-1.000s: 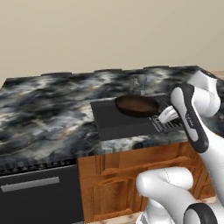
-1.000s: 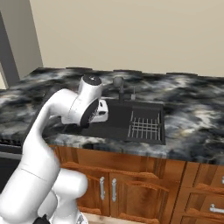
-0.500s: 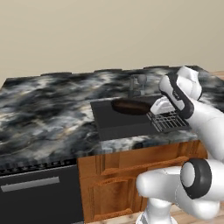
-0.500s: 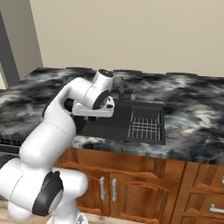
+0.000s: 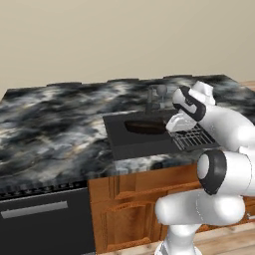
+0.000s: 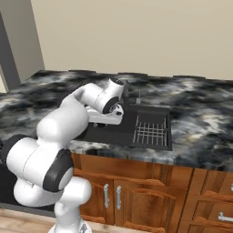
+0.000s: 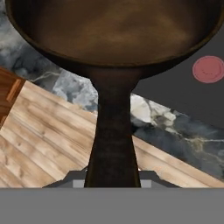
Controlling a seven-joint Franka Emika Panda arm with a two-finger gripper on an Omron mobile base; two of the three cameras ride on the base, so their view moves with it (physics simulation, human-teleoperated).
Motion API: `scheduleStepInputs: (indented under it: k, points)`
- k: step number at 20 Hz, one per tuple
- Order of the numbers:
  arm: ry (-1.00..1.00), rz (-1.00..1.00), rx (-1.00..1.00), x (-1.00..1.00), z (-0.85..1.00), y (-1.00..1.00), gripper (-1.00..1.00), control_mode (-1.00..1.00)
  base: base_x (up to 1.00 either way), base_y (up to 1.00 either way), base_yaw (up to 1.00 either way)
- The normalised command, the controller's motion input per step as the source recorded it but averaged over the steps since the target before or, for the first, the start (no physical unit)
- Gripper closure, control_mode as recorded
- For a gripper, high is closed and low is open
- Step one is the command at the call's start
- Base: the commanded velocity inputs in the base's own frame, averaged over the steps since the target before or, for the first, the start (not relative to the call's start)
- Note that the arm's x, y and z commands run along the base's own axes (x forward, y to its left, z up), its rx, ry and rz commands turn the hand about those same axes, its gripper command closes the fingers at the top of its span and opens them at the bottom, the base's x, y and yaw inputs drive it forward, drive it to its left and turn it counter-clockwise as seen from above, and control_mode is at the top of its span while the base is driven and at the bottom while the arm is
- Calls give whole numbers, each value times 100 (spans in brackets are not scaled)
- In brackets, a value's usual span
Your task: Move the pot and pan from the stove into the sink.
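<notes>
One item, the pan [image 7: 114,39], hangs by its long handle in the clenched pincer [image 5: 175,123] over the sink [image 5: 119,142], seemingly clear of the basin floor, so lowering and letting go comes next.

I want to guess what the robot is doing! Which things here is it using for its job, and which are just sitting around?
For the job:
- pan, its long handle held in the gripper
- sink, with the pan over it

Just sitting around:
- wire rack in the sink
- faucet
- marbled countertop
- wooden cabinets
</notes>
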Motion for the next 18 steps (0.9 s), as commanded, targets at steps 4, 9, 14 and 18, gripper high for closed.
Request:
scheduleStepInputs:
  k: [4, 9, 14, 18]
  points:
    - [-6, 0, 0, 11, -49, 0, 100, -100, 0, 0, 0]
    - [-1, 0, 0, 62, -29, 0, 100, -100, 0, 0, 0]
    - [2, 0, 0, 64, -36, 0, 100, -100, 0, 0, 0]
    - [7, 0, 0, 49, -33, -1, 100, -100, 0, 0, 0]
